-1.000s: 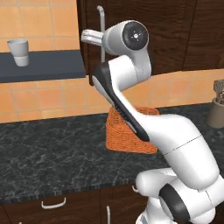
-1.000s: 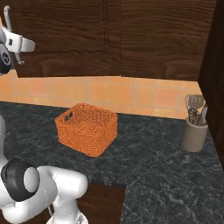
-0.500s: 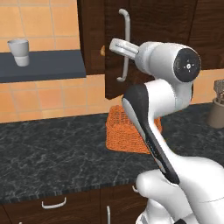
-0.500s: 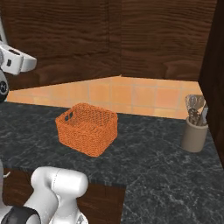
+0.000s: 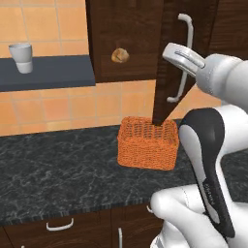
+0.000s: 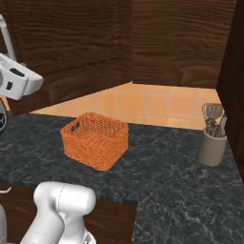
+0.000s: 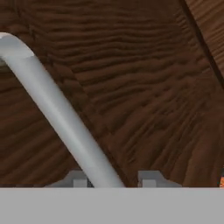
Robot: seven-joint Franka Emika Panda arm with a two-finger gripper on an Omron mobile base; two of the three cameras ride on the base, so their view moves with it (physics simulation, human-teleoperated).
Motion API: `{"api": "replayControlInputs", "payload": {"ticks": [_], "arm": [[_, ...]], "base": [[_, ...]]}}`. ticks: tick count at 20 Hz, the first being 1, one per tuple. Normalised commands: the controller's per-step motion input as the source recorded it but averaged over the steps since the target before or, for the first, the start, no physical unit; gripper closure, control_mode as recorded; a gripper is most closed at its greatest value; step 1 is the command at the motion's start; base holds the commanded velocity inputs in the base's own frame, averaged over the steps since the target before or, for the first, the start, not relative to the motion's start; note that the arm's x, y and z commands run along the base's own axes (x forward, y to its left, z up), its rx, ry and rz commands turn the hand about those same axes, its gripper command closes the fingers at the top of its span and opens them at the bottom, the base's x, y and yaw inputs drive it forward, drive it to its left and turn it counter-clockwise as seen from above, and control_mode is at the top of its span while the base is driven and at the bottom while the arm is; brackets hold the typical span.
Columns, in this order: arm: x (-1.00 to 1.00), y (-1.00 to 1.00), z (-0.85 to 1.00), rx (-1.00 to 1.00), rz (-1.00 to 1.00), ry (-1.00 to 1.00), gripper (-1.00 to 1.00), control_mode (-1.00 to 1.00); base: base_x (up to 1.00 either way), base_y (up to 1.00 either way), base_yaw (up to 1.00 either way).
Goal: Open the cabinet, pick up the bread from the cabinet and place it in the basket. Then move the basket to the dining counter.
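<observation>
The cabinet (image 5: 131, 38) stands with its door (image 5: 167, 63) swung out toward the robot, edge-on in the left base view, and the opening lies to the gripper's left, beyond that door's free edge. The black stone counter (image 5: 58, 169) runs below the gripper, with the basket (image 5: 147, 143) sitting on it almost straight underneath the door's lower corner. In the right base view the basket (image 6: 95, 139) has bare counter on every side, and a utensil holder (image 6: 212, 143) stands well apart from it.

The gripper (image 7: 113, 180) is closed around the door's silver bar handle (image 7: 57, 113), which runs up and away between the two finger tips (its long axis is vertical in the room, slanted here by the hand's roll).

The bread (image 5: 119, 55) rests inside the open cabinet, to the gripper's left and about level with it. My judgement: the door itself stands between hand and roll, so the arm must let go, back off the handle and go round the door's edge before reaching in.
</observation>
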Motion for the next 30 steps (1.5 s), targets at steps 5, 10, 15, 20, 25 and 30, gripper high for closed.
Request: {"api": "replayControlInputs", "payload": {"ticks": [5,10,15,20,25,30], "arm": [[-1.00,-0.74,0.31,0.10,-0.01,0.03,-1.00,-1.00],[-0.78,0.28,-0.38,0.07,-0.08,0.17,-1.00,-1.00],[0.02,0.85,-0.21,0.21,-0.22,0.30,-1.00,-1.00],[0.89,0.97,-0.16,0.24,-0.40,0.07,-1.00,-1.00],[0.88,0.55,-0.54,0.44,-0.39,0.07,-1.00,-1.00],[1.00,0.01,-0.52,0.51,-0.37,-0.18,-1.00,-1.00]], "base": [[0.00,0.00,0.00],[0.00,0.00,0.00],[0.00,0.00,0.00],[0.00,0.00,0.00],[0.00,0.00,0.00],[0.00,0.00,0.00]]}}
